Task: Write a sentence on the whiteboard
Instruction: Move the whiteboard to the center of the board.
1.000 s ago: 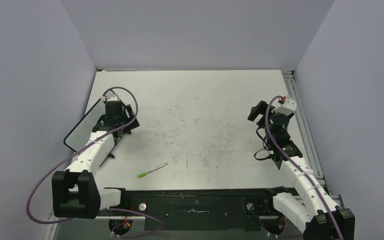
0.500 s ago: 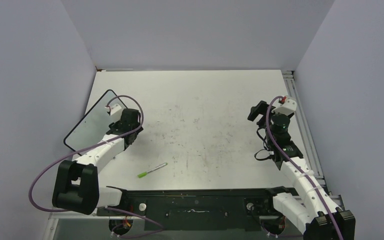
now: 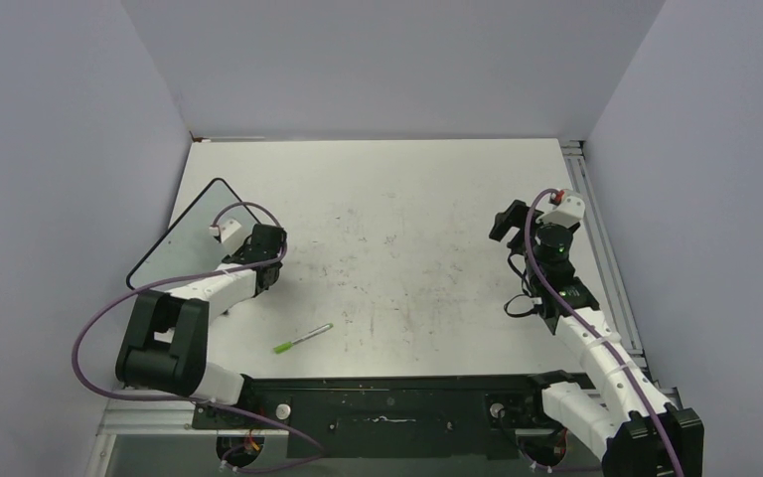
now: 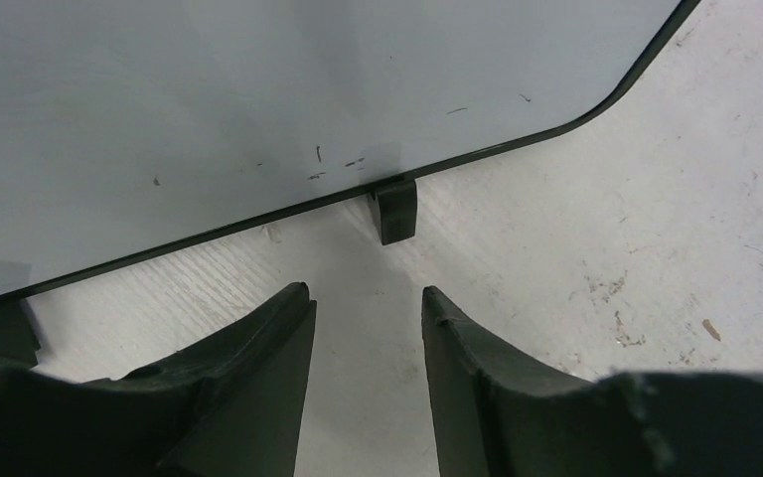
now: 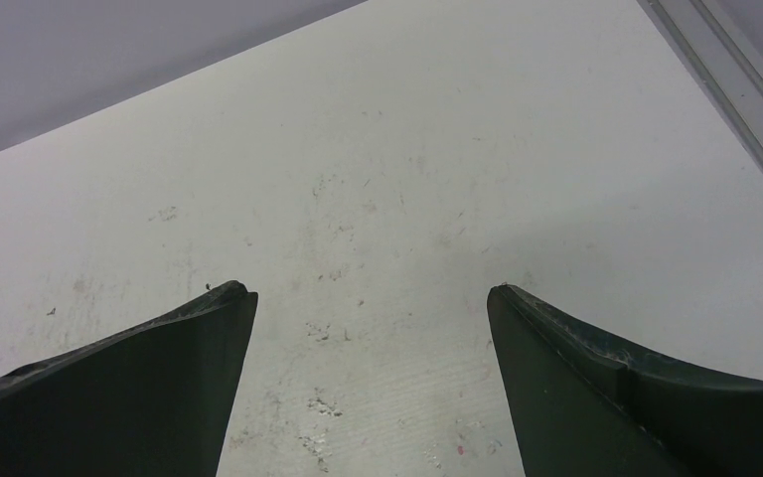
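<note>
At the far left of the top view, the whiteboard [image 3: 174, 237] stands on its long edge by the left wall [image 3: 60, 199], tilted, its black frame partly hidden by the left arm. Only the left wrist view shows the detail. The board's pale face [image 4: 258, 89] carries a few small dark flecks, and its lower edge meets the bench [image 4: 596, 229] on a small black foot [image 4: 395, 211].

Just right of the board, the left gripper [image 3: 266, 270] sits low over the bench. The wrist view shows the left gripper [image 4: 363, 298] pointing at that foot without touching it. Its jaws are partly open, with bare bench in the narrow gap and nothing held.

A second ago this gripper lay over the board's near edge. Since then the arm has folded back, the gripper has come down toward the bench, and its jaws have narrowed.

Nearer the arm bases, a green pen [image 3: 302, 338] lies flat on the bench, apart from both arms, where it lay before.

At the right, the right gripper [image 3: 505, 225] hangs above scuffed bench near the right rail. Its own view shows the right gripper [image 5: 370, 293] spread wide and empty, with hardly any change from the earlier frames.
</note>
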{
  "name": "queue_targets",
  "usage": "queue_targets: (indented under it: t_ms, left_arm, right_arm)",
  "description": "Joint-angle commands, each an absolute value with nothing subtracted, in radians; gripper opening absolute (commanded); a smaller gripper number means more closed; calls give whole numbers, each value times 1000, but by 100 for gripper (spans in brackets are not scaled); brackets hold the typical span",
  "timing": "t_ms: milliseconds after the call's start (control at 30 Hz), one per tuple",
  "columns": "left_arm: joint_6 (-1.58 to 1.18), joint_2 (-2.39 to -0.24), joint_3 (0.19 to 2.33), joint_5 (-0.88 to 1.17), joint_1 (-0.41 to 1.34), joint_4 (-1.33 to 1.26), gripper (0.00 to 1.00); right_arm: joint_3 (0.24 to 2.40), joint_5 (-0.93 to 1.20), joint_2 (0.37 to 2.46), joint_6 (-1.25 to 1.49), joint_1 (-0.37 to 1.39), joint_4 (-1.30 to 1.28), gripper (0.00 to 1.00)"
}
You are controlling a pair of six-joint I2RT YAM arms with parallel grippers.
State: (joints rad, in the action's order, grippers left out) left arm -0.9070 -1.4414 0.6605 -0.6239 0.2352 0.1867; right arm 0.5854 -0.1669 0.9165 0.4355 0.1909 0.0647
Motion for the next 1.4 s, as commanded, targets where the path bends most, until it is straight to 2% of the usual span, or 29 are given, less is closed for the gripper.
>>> queue_targets:
  t_ms: [0, 133, 267, 933, 1367]
  left_arm:
    - [-917, -1474, 694, -666, 239, 124, 42]
    - [-891, -1497, 720, -692, 239, 124, 40]
    - [-876, -1508, 726, -696, 220, 119, 32]
    - [-866, -1573, 763, -624, 173, 92, 37]
    - [-881, -1582, 766, -608, 160, 118, 33]
  right_arm:
    - [626, -154, 924, 446, 193, 118, 90]
    - [626, -155, 928, 447, 193, 121, 90]
    - [626, -151, 935, 449, 193, 123, 90]
    - [626, -139, 945, 452, 193, 128, 90]
    - [623, -132, 952, 452, 193, 134, 90]
